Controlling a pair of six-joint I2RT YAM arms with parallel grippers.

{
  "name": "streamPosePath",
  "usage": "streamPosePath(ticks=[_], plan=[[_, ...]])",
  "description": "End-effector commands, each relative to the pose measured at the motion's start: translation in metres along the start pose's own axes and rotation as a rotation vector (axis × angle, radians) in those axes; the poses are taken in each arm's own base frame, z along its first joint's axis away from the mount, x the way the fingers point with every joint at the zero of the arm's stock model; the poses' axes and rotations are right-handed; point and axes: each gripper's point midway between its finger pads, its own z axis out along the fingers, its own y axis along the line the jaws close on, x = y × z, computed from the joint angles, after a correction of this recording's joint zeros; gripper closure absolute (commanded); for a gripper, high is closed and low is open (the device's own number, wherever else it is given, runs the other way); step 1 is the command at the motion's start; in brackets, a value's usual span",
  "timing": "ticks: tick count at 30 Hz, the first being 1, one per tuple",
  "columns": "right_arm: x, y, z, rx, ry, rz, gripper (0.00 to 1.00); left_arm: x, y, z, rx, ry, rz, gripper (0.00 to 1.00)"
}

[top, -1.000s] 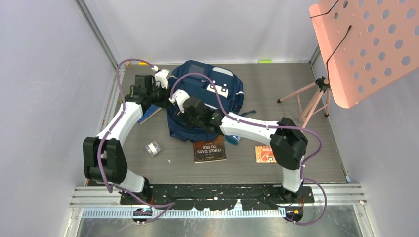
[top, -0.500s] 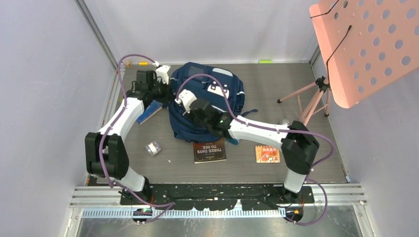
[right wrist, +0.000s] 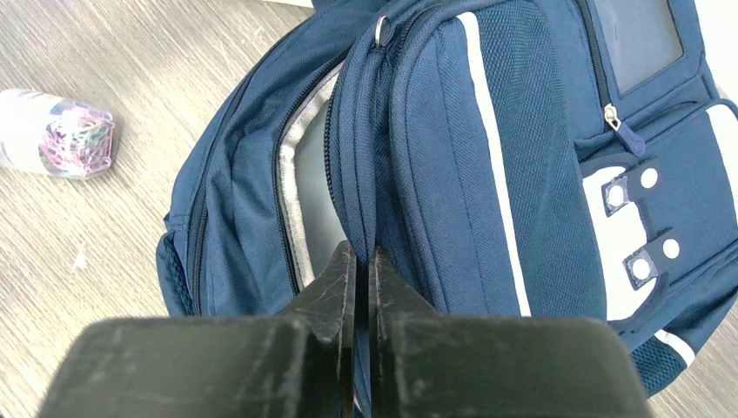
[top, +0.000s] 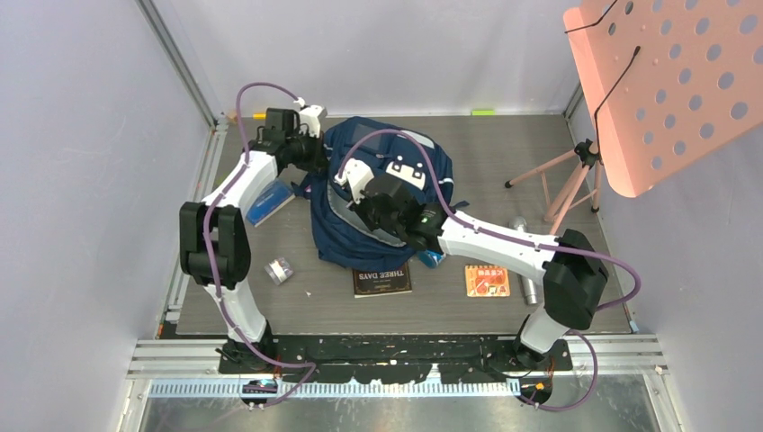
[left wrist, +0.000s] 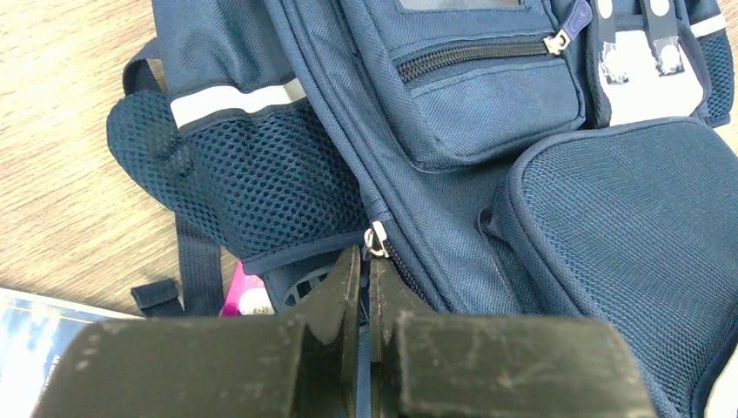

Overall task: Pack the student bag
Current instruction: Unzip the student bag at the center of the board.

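Got left claw [left wrist: 365, 261] pinched on a zipper pull [left wrist: 376, 238] of the student bag [left wrist: 487, 104]. Got right claw [right wrist: 364, 254] clamped on fabric — the opening's edge.

The student bag [top: 335, 236] lies on the table [top: 504, 144] beneath both pincers, with the left pincer [left wrist: 365, 261] at its left side and the right pincer [right wrist: 364, 257] over its middle. Nearer than the right pincer lies a book [top: 381, 280], with a booklet [top: 487, 281] to its right and a jar [top: 280, 270] to its left.

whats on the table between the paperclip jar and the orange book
A dark brown book lies between the jar and the orange book; the top view shows it.
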Motion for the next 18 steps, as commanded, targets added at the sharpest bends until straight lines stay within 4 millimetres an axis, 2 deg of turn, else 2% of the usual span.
streamPosePath(ticks=[1, 2, 3, 6, 7, 8, 10, 11, 14, 18], plan=[[-0.036, 0.019, -0.037, -0.094, -0.092, 0.041, 1.0, -0.046, 0.037, -0.012, -0.151, -0.141, 0.066, 1.0], [-0.038, 0.017, -0.037, -0.084, -0.098, 0.043, 1.0, -0.046, 0.036, -0.015, -0.154, -0.144, 0.071, 0.99], [-0.039, 0.016, -0.037, -0.077, -0.102, 0.047, 1.0, -0.046, 0.035, -0.02, -0.161, -0.149, 0.077, 0.89], [-0.046, 0.011, -0.038, -0.052, -0.11, 0.051, 1.0, -0.047, 0.032, -0.04, -0.188, -0.166, 0.095, 0.4], [-0.046, 0.01, -0.038, -0.048, -0.11, 0.045, 1.0, -0.042, 0.029, -0.046, -0.19, -0.165, 0.101, 0.31], [-0.049, 0.009, -0.04, -0.047, -0.115, 0.042, 1.0, -0.048, 0.024, -0.058, -0.197, -0.195, 0.119, 0.26], [-0.053, 0.007, -0.042, -0.05, -0.117, 0.029, 1.0, -0.044, 0.014, -0.074, -0.198, -0.23, 0.159, 0.24], [-0.053, 0.007, -0.043, -0.056, -0.115, 0.021, 1.0, -0.05, 0.005, -0.089, -0.198, -0.274, 0.188, 0.25], [-0.058, 0.005, -0.047, -0.076, -0.111, 0.01, 1.0, -0.049, -0.017, -0.113, -0.169, -0.339, 0.267, 0.24], [-0.063, 0.0, -0.051, -0.116, -0.096, 0.003, 1.0, -0.037, -0.043, -0.138, -0.111, -0.38, 0.354, 0.26]])
